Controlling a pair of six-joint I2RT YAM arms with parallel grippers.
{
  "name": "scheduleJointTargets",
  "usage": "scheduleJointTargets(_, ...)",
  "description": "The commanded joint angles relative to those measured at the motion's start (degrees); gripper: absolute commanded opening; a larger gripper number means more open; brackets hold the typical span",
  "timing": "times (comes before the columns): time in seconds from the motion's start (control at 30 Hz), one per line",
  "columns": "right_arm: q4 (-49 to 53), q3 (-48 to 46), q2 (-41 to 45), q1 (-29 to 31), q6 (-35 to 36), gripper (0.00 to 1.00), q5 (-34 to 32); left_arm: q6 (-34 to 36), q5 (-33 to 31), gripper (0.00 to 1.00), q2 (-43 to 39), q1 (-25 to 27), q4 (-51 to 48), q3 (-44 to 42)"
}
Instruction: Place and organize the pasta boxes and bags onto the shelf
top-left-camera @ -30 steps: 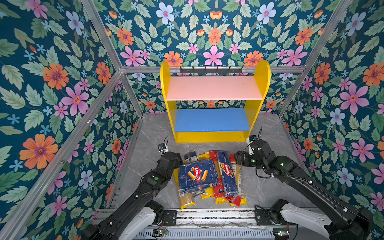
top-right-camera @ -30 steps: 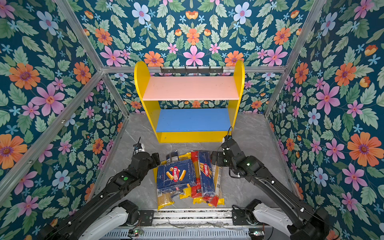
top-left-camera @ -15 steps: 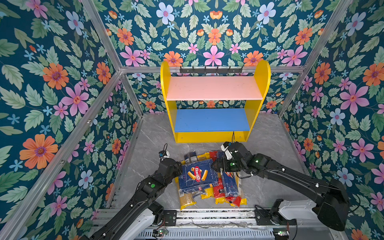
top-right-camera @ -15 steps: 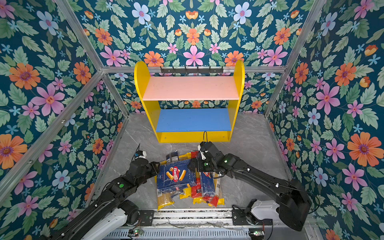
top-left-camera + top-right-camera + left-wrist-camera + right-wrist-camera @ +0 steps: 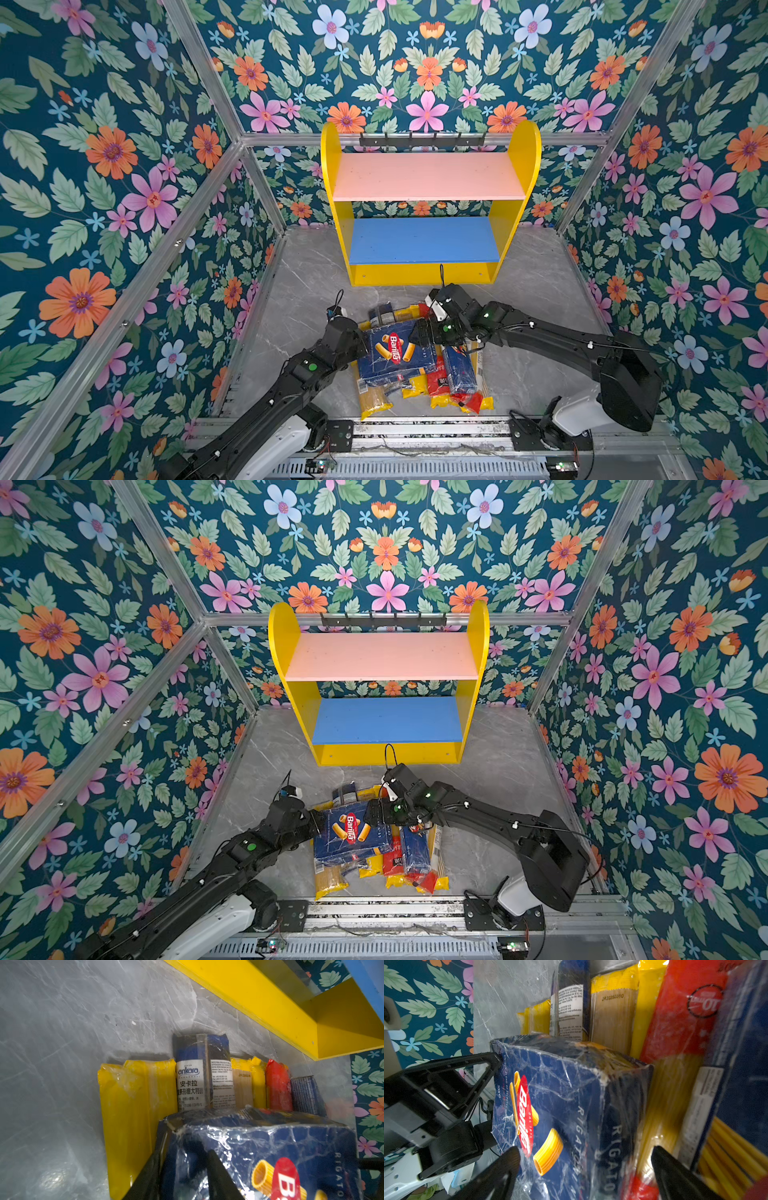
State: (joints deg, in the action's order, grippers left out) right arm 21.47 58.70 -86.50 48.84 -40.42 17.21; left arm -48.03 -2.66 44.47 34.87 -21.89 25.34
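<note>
Plainly, left jaws: narrowed onto the left edge of the Barilla rigatoni box (image 5: 392,349), one above its face and one below, seemingly pinching it.
Risk, left: an edge-only pinch on slick wrap could let the box pivot or slip out when lifted.
Risk, pile: the box rests on the yellow spaghetti bags (image 5: 133,1105) and the navy Ankara bag (image 5: 199,1076); dragging it may scatter them across the tabletop (image 5: 307,270).
Right jaws: spread wide and holding nothing, straddling the box's right side and the bag beside it.
Risk, right: closing here could catch a bag along with the box, or work against the left pinch.
Barilla spaghetti box (image 5: 459,370): on the pile's right, beside a red bag (image 5: 436,380).
Shelf (image 5: 424,275): mid back edge; pink upper board (image 5: 428,176), blue lower board (image 5: 424,241) and hook rail (image 5: 422,140) all bare.
Pile: mid front edge; nothing shelved yet.
</note>
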Motion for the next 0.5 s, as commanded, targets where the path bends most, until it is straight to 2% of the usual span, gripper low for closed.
scheduleJointTargets(0.0,0.20,0.46,-1.23,0.07,-1.28,0.99,1.34,-1.03,1.12,0.39,-0.17,0.11,-0.70,-0.52)
scheduleJointTargets(0.47,-2.49,-0.85,-4.56,0.06,-2.70,0.99,5.40,-4.01,2.72,0.28,0.55,0.38,3.70,-6.78)
